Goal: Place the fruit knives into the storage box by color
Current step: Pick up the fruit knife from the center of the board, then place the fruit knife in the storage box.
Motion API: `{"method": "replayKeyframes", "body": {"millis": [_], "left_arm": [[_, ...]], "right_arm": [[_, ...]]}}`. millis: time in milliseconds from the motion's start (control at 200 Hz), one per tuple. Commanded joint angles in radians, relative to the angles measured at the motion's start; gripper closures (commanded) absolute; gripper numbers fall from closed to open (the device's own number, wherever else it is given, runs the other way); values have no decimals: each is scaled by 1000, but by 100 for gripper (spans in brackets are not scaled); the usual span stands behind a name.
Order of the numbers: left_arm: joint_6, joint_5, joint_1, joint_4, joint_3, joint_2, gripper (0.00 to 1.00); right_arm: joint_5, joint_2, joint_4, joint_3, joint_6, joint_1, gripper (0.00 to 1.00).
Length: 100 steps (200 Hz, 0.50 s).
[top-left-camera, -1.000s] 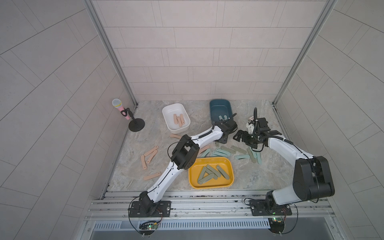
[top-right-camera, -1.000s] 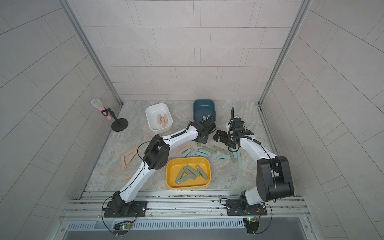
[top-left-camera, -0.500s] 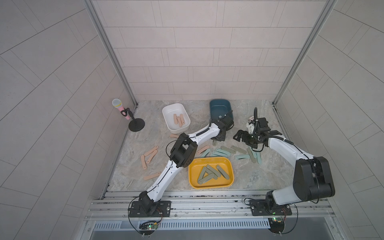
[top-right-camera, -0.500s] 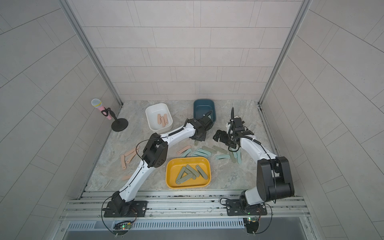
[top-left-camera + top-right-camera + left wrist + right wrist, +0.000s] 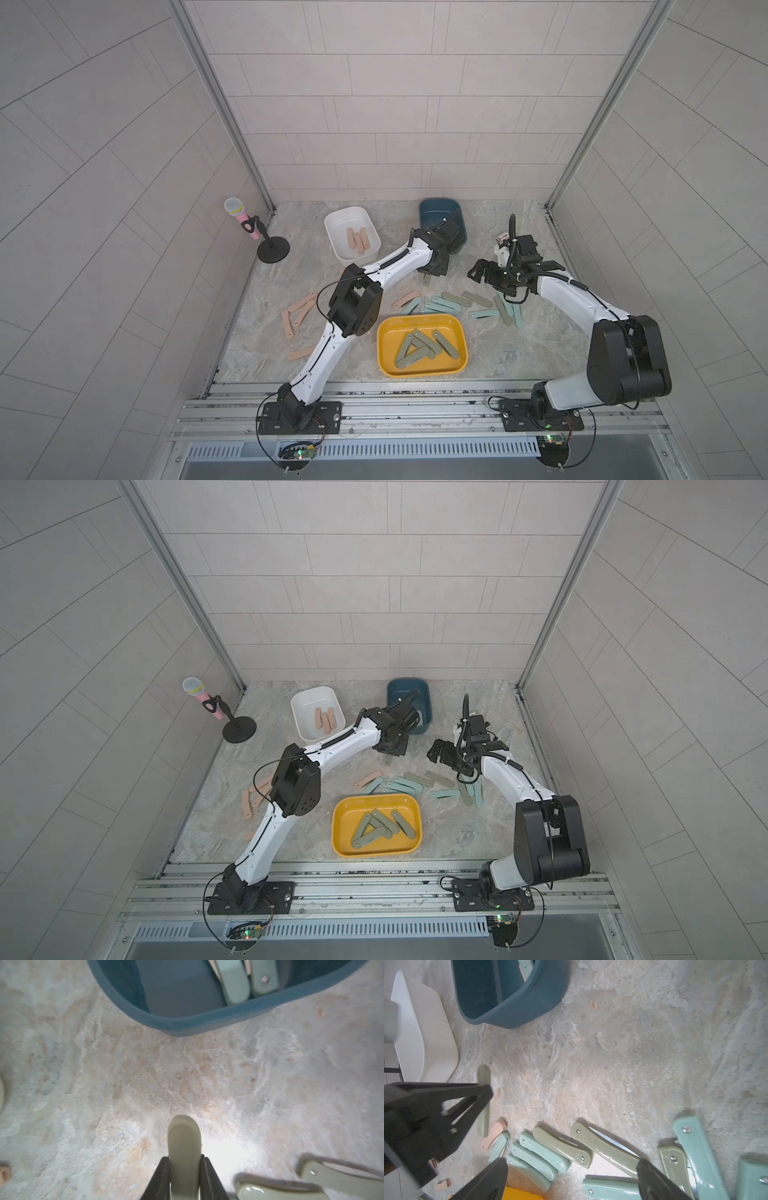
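- Gripping a green knife point(image 5: 184, 1136), the left pincer point(image 5: 185, 1160) hangs near the blue box point(image 5: 176, 1026).
- Right pincer point(image 5: 571, 1161) is wide open above loose knives point(image 5: 560, 1147) on the table point(image 5: 612, 1064).

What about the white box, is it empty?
Not empty: three peach-pink knives lie inside the white box, visible in both top views.

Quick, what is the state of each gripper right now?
Left gripper: closed, holding an olive-green fruit knife.
Right gripper: open, holding nothing.
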Motion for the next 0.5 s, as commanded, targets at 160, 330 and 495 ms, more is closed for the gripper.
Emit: {"method": "replayKeyframes", "body": {"millis": [160,330,495], "left_arm": [[119,-3,-114,9,-348,-386,86],[168,-12,-220,9,-610,-610,87],[197,-10,-319,41,-844,-754,87]], "right_arm": [[48,-67,-28,-1,-1,-1,0],[70,-128,-34,-45,-4,0,0],[97,-173,-42,-95,-17,2,0]]}}
